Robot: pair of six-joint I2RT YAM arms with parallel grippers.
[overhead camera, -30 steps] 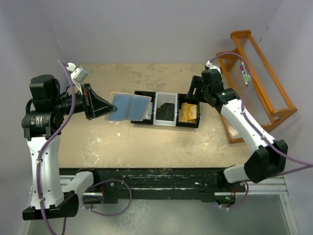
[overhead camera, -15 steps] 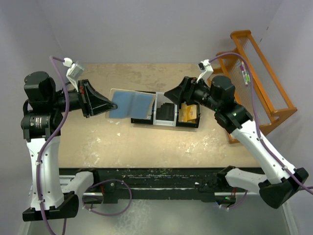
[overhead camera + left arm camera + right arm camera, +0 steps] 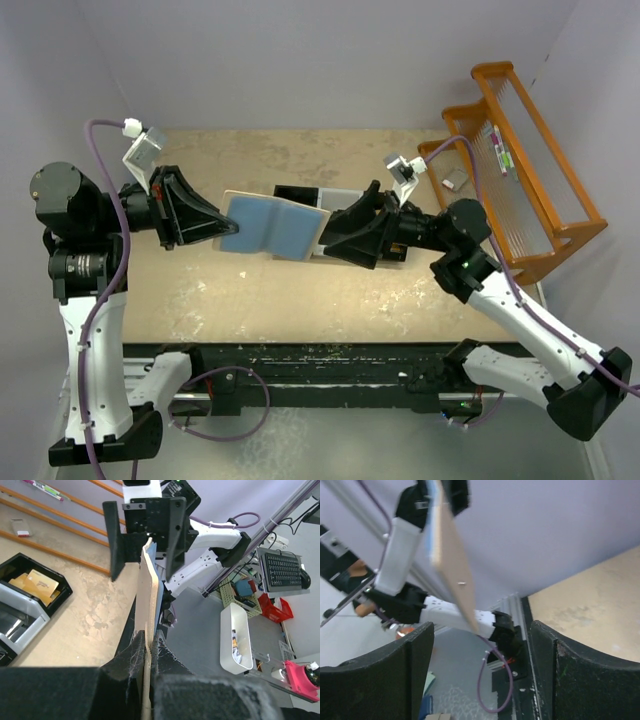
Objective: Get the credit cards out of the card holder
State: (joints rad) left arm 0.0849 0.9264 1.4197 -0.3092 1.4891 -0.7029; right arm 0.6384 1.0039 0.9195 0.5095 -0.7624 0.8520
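At left, clamped by one edge in the left claw [image 3: 224,226] and held open in the air above the worktop [image 3: 250,300]: the card holder [image 3: 278,228]. Looks light, thin and fairly stiff, likely to flex at the fold; cards not made out, probably slick, best pinched at an exposed edge. At right, jaws wide apart beside the free edge: the right claw [image 3: 326,232].

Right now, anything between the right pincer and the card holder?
Nothing. In the right wrist view the stretch from the open right pincer to the tan-backed pale blue folding card holder is bare air.
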